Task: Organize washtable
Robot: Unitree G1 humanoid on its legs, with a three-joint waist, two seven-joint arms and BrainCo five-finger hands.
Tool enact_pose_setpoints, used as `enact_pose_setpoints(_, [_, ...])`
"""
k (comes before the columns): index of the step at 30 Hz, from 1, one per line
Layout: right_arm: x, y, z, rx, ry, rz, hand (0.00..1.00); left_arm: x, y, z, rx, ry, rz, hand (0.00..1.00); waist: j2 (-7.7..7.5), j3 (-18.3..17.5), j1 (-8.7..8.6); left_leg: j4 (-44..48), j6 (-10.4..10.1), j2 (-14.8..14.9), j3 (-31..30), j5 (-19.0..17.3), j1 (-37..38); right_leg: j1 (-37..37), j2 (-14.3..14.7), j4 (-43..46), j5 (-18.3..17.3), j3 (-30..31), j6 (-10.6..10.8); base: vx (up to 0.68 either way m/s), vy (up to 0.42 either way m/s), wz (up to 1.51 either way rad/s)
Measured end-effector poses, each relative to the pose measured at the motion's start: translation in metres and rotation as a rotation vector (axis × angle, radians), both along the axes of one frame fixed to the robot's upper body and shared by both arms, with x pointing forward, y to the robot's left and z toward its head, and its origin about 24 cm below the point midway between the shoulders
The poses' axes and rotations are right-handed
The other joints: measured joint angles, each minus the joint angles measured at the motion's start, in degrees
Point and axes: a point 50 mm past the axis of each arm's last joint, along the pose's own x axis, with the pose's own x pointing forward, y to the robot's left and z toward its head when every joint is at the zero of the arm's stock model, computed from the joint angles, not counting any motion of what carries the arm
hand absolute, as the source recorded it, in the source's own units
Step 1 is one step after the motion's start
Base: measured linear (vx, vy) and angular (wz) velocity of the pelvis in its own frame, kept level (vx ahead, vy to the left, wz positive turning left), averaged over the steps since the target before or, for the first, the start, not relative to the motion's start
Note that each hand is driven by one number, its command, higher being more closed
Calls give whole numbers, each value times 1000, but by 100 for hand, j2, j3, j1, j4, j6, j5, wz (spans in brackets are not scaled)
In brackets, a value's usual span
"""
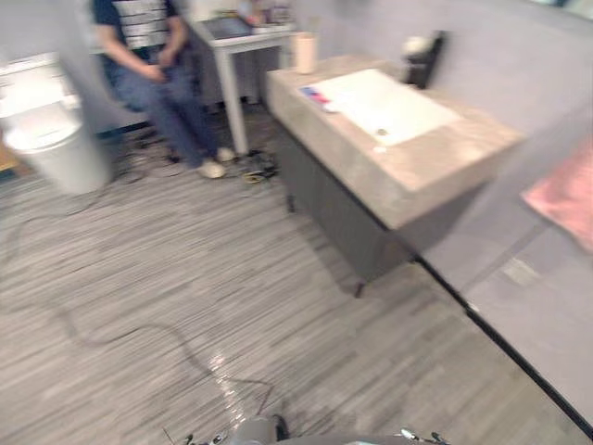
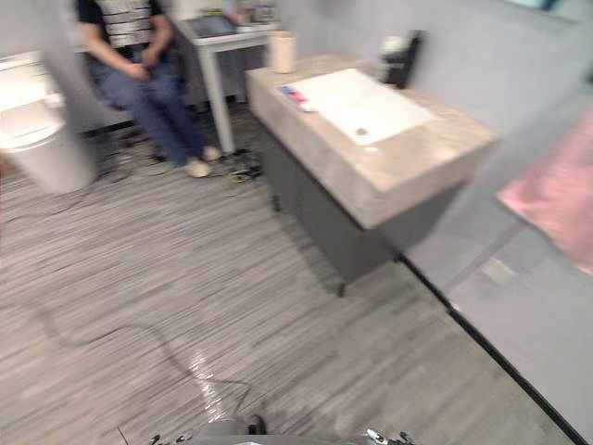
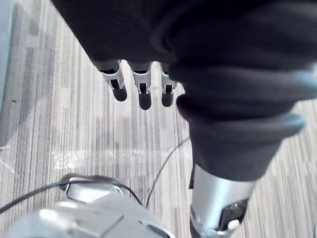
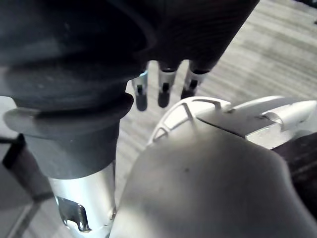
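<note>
A: Grey striped floor (image 1: 185, 278) all across, from near to far. Anything standing on it?
B: Far right, washtable (image 1: 435, 171): beige stone top over a dark cabinet, set against the grey wall, well apart from both hands.
A: And on top?
B: White rectangular basin (image 1: 384, 104) sunk into the middle. Pale cup (image 1: 304, 52) upright at the far left corner. Dark tap-like fixture (image 1: 428, 57) at the far edge, behind the basin. Small flat colourful item (image 1: 318, 95) lying just left of the basin, too blurred to name.
A: Elsewhere in the room?
B: Far left, seated person (image 1: 153, 79) in jeans and pale shoes, beside a white table (image 1: 243, 42). Further left, white toilet (image 1: 60, 148) on the floor. Pink cloth (image 1: 563, 197) hanging at the right edge.
A: And the left hand (image 3: 143, 91)?
B: Hanging low over the floor, fingers straight and relaxed, grasping nothing.
A: And the right hand (image 4: 163, 91)?
B: Much the same: pointing down, fingers loose and straight, nothing held between them.
</note>
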Motion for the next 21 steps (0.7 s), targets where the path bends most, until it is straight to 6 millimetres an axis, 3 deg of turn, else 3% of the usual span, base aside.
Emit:
enact_pose_setpoints(1, [0, 0, 0, 1, -1, 0, 0, -1, 1, 0, 3, 3, -1, 0, 15, 9, 3, -23, 25, -17, -45, 33, 29, -44, 64, 89, -115, 184, 103, 108, 239, 137])
enact_pose_setpoints(2, [3, 11, -2, 26, -12, 13, 0, -9, 12, 1, 29, 34, -3, 0, -68, 26, -5, -218, 160, -154, -329, 119, 258, -301, 714, 678, -801, 1230, 694, 98, 110, 102])
enact_pose_setpoints(3, [3, 19, -3, 48, -17, 8, 0, -12, 20, 3, 47, 45, -6, 0, -207, 24, 5, -381, 254, -268, -477, 180, 410, -444, 1041, 911, -1097, 1495, 668, 109, 93, 126])
enact_pose_setpoints(5, [9, 28, -4, 63, -29, 47, 0, -19, 25, 4, 62, 61, 17, 0, -447, 89, 26, -656, 370, -469, -589, 204, 718, -905, 1565, 1025, -1511, 1372, 522, 133, 53, 77])
enact_pose_setpoints(9, [11, 25, 1, 26, -78, 70, 0, -16, 7, -1, 22, 57, 12, 0, -275, 132, -10, -669, 498, -456, -928, 13, 1015, -1473, 2168, 44, -1472, 1136, 619, 153, 75, 61])
enact_pose_setpoints(12, [2, 29, 2, 28, -74, 61, 0, 7, 6, 1, 23, -10, 41, 0, -309, 129, 0, -472, 312, -400, -1009, -477, 1159, -1532, 2267, -1609, -962, 1186, 827, 331, -1, 63])
enact_pose_setpoints(16, [-11, 32, 1, 43, -61, 7, 0, 22, 5, 3, 26, -62, 76, 0, -272, 119, -42, -496, 147, -251, -1200, -817, 1613, -1111, 2409, -2034, -594, 1149, 637, 450, -79, 41])
enact_pose_setpoints(17, [-17, 31, 1, 42, -49, 0, 0, 20, 5, 3, 25, -60, 78, 0, -185, 50, -106, -223, -85, -36, -1190, -878, 1685, -837, 2621, -2290, -408, 1131, 636, 717, -128, 59])
enact_pose_setpoints(18, [-17, 35, 0, 55, -48, -5, 0, 19, 9, 4, 33, -63, 107, 0, -275, -2, -181, 799, -451, 70, -885, -914, 1306, -559, 2645, -2459, 209, 1087, 523, 696, -124, 47])
enact_pose_setpoints(19, [-19, 34, 1, 52, -43, -7, 0, 21, 9, 4, 32, -70, 119, 0, -252, 1, -153, 1326, -691, 179, -711, -837, 1096, -476, 2663, -2385, 162, 1032, 618, 576, -75, 23])
enact_pose_setpoints(20, [-17, 30, 1, 44, -42, 13, 0, 22, 7, 5, 23, -84, 151, 0, -182, 4, -139, 2392, -1301, 393, -458, -317, 767, -257, 2716, -2305, 31, 967, 545, 569, -50, -2])
enact_pose_setpoints(21, [-8, 29, 3, 36, -65, 40, 0, 20, 8, 5, 23, -89, 172, 0, -229, -31, -100, 3408, -1375, 591, -151, 726, 429, 103, 2700, -2442, -111, 1051, 523, 581, -33, -10])
